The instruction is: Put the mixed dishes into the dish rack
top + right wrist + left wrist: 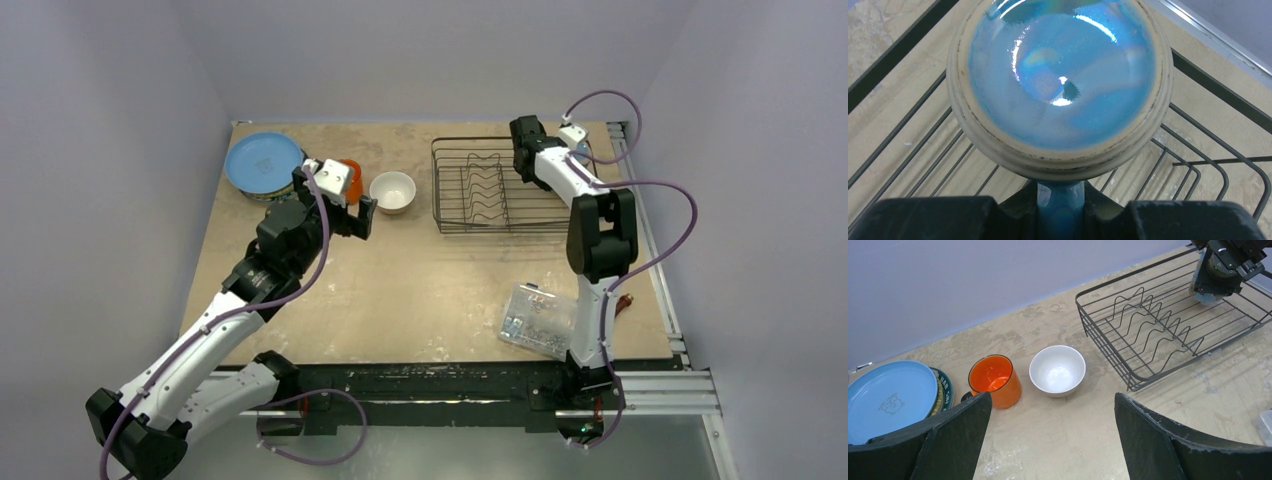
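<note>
Tabletop [878,20] mostly behind light-blue mug [1060,75], seemingly.

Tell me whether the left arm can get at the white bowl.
Probably yes: the left gripper is open, the white bowl lies straight ahead, nothing between; the orange cup stands apart beside it.
</note>
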`<state>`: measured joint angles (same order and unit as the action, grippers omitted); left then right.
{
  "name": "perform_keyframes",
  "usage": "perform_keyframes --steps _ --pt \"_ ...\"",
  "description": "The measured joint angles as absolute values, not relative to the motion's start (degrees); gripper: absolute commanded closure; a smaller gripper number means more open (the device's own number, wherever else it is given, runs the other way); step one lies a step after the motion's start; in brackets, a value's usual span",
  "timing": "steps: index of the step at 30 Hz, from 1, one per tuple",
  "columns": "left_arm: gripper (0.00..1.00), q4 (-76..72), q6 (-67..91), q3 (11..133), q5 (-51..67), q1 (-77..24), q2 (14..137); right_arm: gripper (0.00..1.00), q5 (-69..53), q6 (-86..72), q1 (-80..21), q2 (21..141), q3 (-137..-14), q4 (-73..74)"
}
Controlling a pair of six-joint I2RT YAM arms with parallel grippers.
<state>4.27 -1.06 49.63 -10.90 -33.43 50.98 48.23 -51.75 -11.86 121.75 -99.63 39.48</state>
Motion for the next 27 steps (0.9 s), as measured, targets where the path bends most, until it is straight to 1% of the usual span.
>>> perform_keyframes --steps 3,6,11,13,15,16,18,23,24,27 --pt "0.09 4.3 -1.1 49.9 -10.7 -33.4 51.2 0.89 48.2 -51.5 -11.6 121.9 -99.6 38.1" --pt "0.09 4.4 -0.4 50.2 -10.5 -33.2 51.8 0.84 48.1 -51.5 -11.6 122.8 -99.6 37.3" --pt "0.09 4.4 0.5 50.3 -10.0 -32.7 52.3 0.71 48.1 -51.4 -11.6 124.0 -99.6 35.9" --pt "0.09 4.4 0.8 50.3 -9.8 -32.6 52.3 0.6 48.5 -51.3 -11.6 124.0 -99.6 35.3" --pt "0.09 4.4 0.9 50.4 -9.6 -32.6 52.4 0.43 48.5 -51.1 -11.6 124.0 -99.6 34.6" --pt "0.09 4.4 0.9 50.4 -9.6 -32.6 52.4 0.37 48.5 -50.9 -11.6 124.0 -99.6 34.4" --pt "0.09 4.4 0.9 50.4 -9.4 -32.6 52.4 0.29 48.3 -50.1 -11.6 124.0 -99.6 33.9" --pt "0.09 4.4 0.9 50.4 -9.4 -32.3 52.5 0.05 45.9 -46.1 -11.6 123.1 -96.9 29.9" --pt "0.09 4.4 0.9 50.4 -9.4 -32.2 52.5 0.02 45.1 -45.1 -11.6 122.5 -95.8 29.3" --pt "0.09 4.4 0.9 50.4 -9.3 -31.6 52.6 0.01 42.2 -41.5 -11.5 119.2 -92.3 28.7"
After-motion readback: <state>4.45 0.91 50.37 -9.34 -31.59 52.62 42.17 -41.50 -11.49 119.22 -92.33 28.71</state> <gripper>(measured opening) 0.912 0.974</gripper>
